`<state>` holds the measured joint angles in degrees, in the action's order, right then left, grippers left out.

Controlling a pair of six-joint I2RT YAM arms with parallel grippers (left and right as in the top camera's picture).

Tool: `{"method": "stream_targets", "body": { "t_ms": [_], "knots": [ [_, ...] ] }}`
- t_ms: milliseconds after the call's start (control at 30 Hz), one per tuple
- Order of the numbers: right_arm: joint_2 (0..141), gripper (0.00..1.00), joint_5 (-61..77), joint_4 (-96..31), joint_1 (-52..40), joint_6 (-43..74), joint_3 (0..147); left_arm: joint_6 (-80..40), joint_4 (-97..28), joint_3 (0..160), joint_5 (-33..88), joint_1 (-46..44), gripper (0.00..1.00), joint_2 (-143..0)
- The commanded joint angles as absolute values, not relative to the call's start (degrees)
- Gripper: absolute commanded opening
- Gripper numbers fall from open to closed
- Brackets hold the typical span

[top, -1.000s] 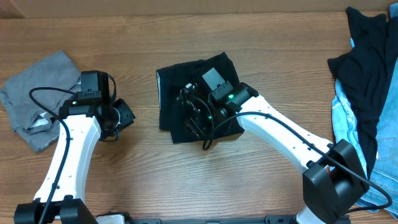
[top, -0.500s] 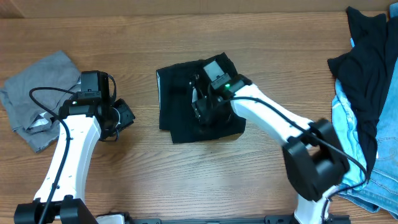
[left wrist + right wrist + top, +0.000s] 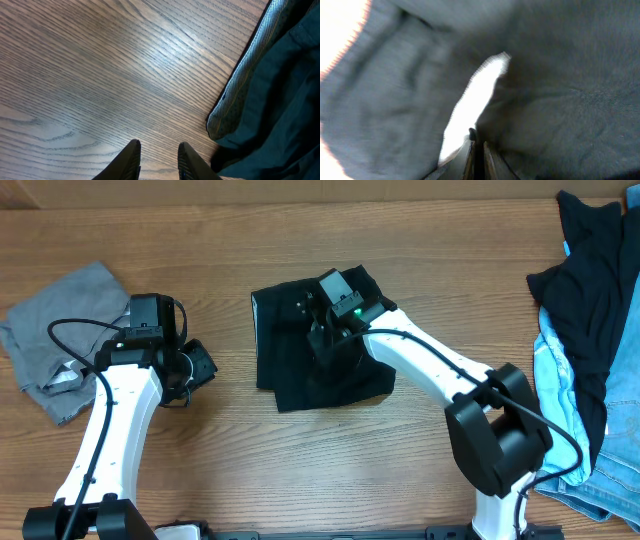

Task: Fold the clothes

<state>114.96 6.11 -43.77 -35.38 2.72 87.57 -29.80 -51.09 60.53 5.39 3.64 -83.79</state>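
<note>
Folded black garment (image 3: 285, 350) — near-square, top edge rising rightward

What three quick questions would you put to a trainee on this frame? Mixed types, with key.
1. True or false: the left gripper hangs over the grey garment.
2. Fill in: the pile of black and blue clothes lies on the robot's ___ side.
3. The right gripper is over: A the grey garment, B the folded black garment, C the pile.
Key: 1 false, it is over bare table beside the grey garment; 2 right; 3 B.
</note>
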Motion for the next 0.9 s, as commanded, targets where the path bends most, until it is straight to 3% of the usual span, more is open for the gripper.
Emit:
{"method": "stream_targets", "body": {
  "t_ms": [0, 200, 333, 367, 667, 700, 767, 800, 867],
  "knots": [
    [109.23, 0.10, 13.30, -42.63, -38.39, 1.30, 91.68, -28.67, -50.81, 60.93, 5.80, 3.84, 0.29, -82.76],
    [114.59, 0.12, 11.44, -41.25, -41.67, 2.59, 91.46, -28.67, -50.78, 60.93, 5.80, 3.84, 0.29, -82.76],
    [113.99, 0.50, -4.05, -43.46, -40.73, 7.97, 91.59, -28.67, -50.74, 60.93, 5.80, 3.84, 0.29, -82.76],
    [114.04, 0.54, -4.23, -44.01, -40.53, 7.97, 91.55, -28.67, -50.74, 60.93, 5.80, 3.84, 0.29, -82.76],
    [122.89, 0.62, -4.29, -43.31, -40.32, 9.02, 90.98, -28.25, -50.78, 60.93, 5.82, 3.84, 0.29, -82.76],
    [123.46, 0.61, -4.49, -43.13, -40.32, 9.02, 90.98, -28.25, -50.76, 60.93, 5.82, 3.84, 0.29, -82.76],
    [123.46, 0.17, -7.07, -42.94, -40.32, 9.06, 91.35, -28.25, -50.76, 60.93, 5.82, 3.84, 0.29, -82.76],
    [123.20, 0.06, -9.91, -44.34, -40.32, 9.04, 92.53, -28.27, -50.76, 60.93, 5.82, 3.84, 0.29, -82.76],
    [122.13, 0.04, -11.14, -46.28, -40.32, 9.02, 94.52, -28.25, -50.76, 60.93, 5.82, 3.84, 0.29, -82.76]
  ]
}}
